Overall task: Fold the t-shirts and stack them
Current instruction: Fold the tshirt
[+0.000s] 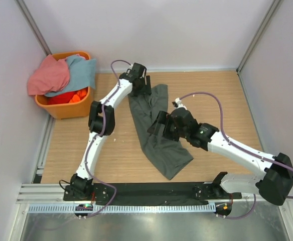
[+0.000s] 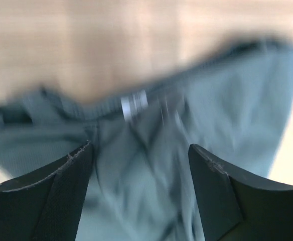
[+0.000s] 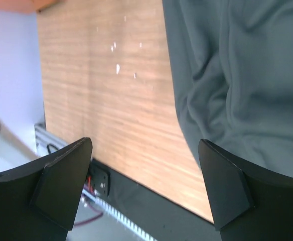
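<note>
A dark grey pair of trousers (image 1: 159, 135) lies crumpled in a long strip on the wooden table (image 1: 211, 95). My left gripper (image 1: 143, 86) is open over its far end. In the left wrist view the gripper (image 2: 140, 150) hovers just above the cloth (image 2: 136, 170), near the waistband with its small white label (image 2: 134, 104). My right gripper (image 1: 156, 128) is open over the trousers' middle. In the right wrist view the gripper (image 3: 145, 145) has bare wood between its fingers, with the grey trousers (image 3: 242, 75) to the upper right. A salmon-pink shirt (image 1: 48, 76) and a light blue shirt (image 1: 80, 73) lie in the basket.
An orange plastic basket (image 1: 68, 106) stands at the far left corner of the table. White walls enclose the table on three sides. A black rail (image 1: 151, 192) with the arm bases runs along the near edge.
</note>
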Motion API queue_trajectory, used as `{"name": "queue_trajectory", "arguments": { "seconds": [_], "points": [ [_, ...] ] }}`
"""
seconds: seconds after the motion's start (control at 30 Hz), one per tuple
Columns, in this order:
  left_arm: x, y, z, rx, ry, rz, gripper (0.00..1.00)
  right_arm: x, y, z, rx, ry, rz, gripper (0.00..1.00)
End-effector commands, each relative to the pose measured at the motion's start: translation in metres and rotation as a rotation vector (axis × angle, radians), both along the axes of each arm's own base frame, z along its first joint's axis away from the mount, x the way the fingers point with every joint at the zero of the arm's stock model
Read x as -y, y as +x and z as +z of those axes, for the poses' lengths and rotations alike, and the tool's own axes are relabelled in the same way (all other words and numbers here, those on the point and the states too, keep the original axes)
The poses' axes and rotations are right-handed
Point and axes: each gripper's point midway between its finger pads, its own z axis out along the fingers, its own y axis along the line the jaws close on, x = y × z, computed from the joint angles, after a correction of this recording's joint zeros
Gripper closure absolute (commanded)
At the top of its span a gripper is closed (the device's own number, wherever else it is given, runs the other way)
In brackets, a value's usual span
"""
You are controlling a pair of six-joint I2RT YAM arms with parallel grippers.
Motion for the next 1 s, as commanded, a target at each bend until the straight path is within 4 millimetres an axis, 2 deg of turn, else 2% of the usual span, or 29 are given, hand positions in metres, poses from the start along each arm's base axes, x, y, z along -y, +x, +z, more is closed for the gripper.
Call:
{"name": "queue_trajectory", "arguments": {
  "seconds": [0.0, 0.03, 0.07, 0.1, 0.17, 0.2, 0.3, 0.33, 0.37, 0.4, 0.43, 0.47, 0.5, 0.57, 0.6, 0.63, 0.7, 0.77, 0.9, 0.97],
  "points": [
    [0.018, -0.017, 0.123, 0.177, -0.111, -0.117, 0.21, 0.026, 0.021, 0.014, 0.098, -0.155, -0.073, 0.07],
    [0.013, -0.022, 0.135, 0.184, -0.104, -0.110, 0.21, 0.035, 0.035, 0.010, 0.134, -0.238, -0.094, 0.06],
    [0.004, -0.031, 0.146, 0.174, -0.077, -0.090, 0.20, 0.038, 0.048, 0.023, 0.170, -0.258, -0.118, 0.07],
    [-0.004, -0.041, 0.174, 0.204, -0.077, -0.072, 0.21, 0.042, 0.058, 0.025, 0.183, -0.280, -0.134, 0.06],
    [-0.024, -0.063, 0.169, 0.156, -0.033, -0.016, 0.21, 0.059, 0.088, 0.022, 0.177, -0.320, -0.172, 0.09],
    [-0.036, -0.087, 0.169, 0.129, -0.026, -0.008, 0.21, 0.066, 0.097, 0.018, 0.162, -0.331, -0.188, 0.10],
    [-0.047, -0.120, 0.166, 0.114, -0.041, -0.001, 0.21, 0.087, 0.101, -0.005, 0.106, -0.381, -0.228, 0.12],
    [-0.056, -0.145, 0.156, 0.088, -0.022, -0.006, 0.21, 0.092, 0.097, -0.012, 0.096, -0.398, -0.239, 0.12],
    [-0.061, -0.155, 0.153, 0.087, -0.010, -0.001, 0.21, 0.100, 0.087, -0.031, 0.062, -0.410, -0.253, 0.12],
    [-0.070, -0.175, 0.129, 0.034, 0.030, 0.006, 0.21, 0.104, 0.080, -0.044, 0.041, -0.423, -0.258, 0.12],
    [-0.074, -0.187, 0.137, 0.050, 0.022, 0.010, 0.22, 0.113, 0.067, -0.069, -0.002, -0.449, -0.259, 0.12],
    [-0.078, -0.195, 0.131, 0.043, 0.024, 0.017, 0.22, 0.114, 0.059, -0.081, -0.033, -0.440, -0.256, 0.12],
    [-0.082, -0.214, 0.122, 0.022, 0.019, 0.022, 0.22, 0.118, 0.044, -0.103, -0.071, -0.444, -0.248, 0.12],
    [-0.082, -0.227, 0.115, 0.020, 0.005, 0.011, 0.23, 0.113, 0.025, -0.122, -0.123, -0.409, -0.219, 0.12],
    [-0.083, -0.238, 0.104, -0.002, 0.014, 0.006, 0.23, 0.112, 0.018, -0.125, -0.125, -0.397, -0.217, 0.13],
    [-0.083, -0.245, 0.107, 0.009, 0.012, -0.002, 0.23, 0.115, 0.004, -0.138, -0.145, -0.414, -0.209, 0.13],
    [-0.085, -0.256, 0.104, 0.004, 0.024, -0.011, 0.24, 0.111, -0.016, -0.145, -0.149, -0.406, -0.204, 0.13],
    [-0.085, -0.264, 0.110, 0.018, 0.012, -0.017, 0.24, 0.103, -0.030, -0.145, -0.155, -0.375, -0.192, 0.14],
    [-0.088, -0.280, 0.110, 0.020, -0.003, -0.019, 0.24, 0.067, -0.068, -0.139, -0.185, -0.251, -0.170, 0.19],
    [-0.089, -0.286, 0.110, 0.018, -0.013, -0.020, 0.24, 0.038, -0.097, -0.135, -0.186, -0.186, -0.087, 0.20]
  ]
}}
